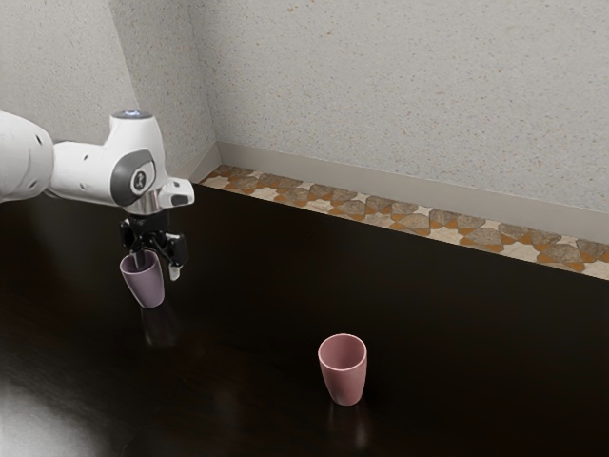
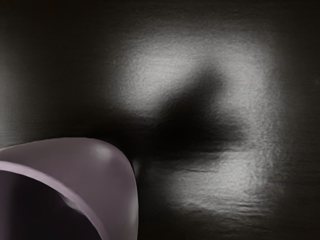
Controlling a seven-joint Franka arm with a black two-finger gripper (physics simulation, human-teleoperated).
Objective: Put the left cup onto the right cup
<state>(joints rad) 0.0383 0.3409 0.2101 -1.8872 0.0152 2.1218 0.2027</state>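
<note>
A mauve cup [image 1: 144, 280] stands on the dark table at the exterior view's left, its rim between the fingers of my black gripper [image 1: 152, 259], which is still open around it. The same cup [image 2: 75, 185] looms large and blurred right under my hand in the wrist view, its open mouth facing the camera. A pink cup [image 1: 343, 367] stands upright on the table well toward the exterior view's right and nearer the front, apart from the mauve cup.
The glossy dark table [image 1: 285, 286] reflects light and the arm's shadow [image 2: 195, 120]. A patterned tile floor strip [image 1: 409, 217] and a speckled wall [image 1: 400, 86] lie beyond the table's far edge.
</note>
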